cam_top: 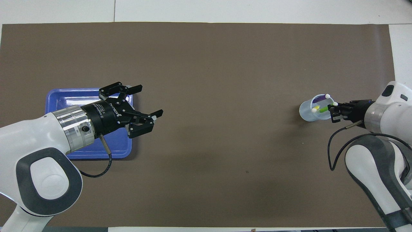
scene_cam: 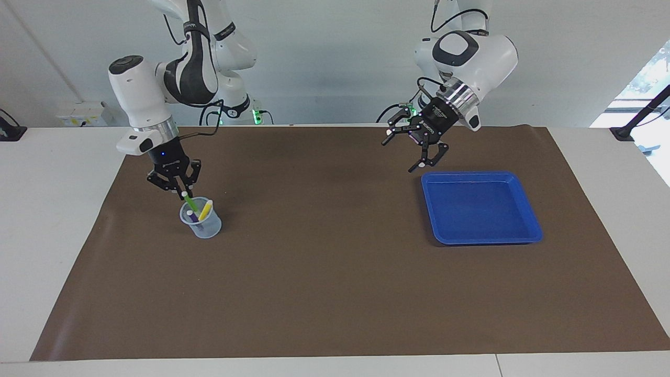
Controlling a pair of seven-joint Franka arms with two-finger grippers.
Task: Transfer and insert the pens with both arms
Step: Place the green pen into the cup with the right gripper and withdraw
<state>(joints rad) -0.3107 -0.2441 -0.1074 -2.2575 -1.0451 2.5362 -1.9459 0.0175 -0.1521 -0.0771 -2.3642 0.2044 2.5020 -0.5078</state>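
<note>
A clear cup (scene_cam: 200,222) (cam_top: 307,112) stands on the brown mat toward the right arm's end of the table. The yellow pen (scene_cam: 205,209) (cam_top: 316,107) and the purple pen (scene_cam: 192,214) lean inside it, pale tips up. My right gripper (scene_cam: 181,193) (cam_top: 332,111) hangs just over the cup's rim, shut on the upper end of the green pen (scene_cam: 189,203) (cam_top: 323,109), whose lower end is inside the cup. My left gripper (scene_cam: 403,155) (cam_top: 150,100) is open, holds nothing, and hovers tilted over the blue tray's edge.
The blue tray (scene_cam: 481,175) (cam_top: 64,100) lies on the mat toward the left arm's end, with nothing in it. The brown mat (scene_cam: 335,272) covers most of the white table.
</note>
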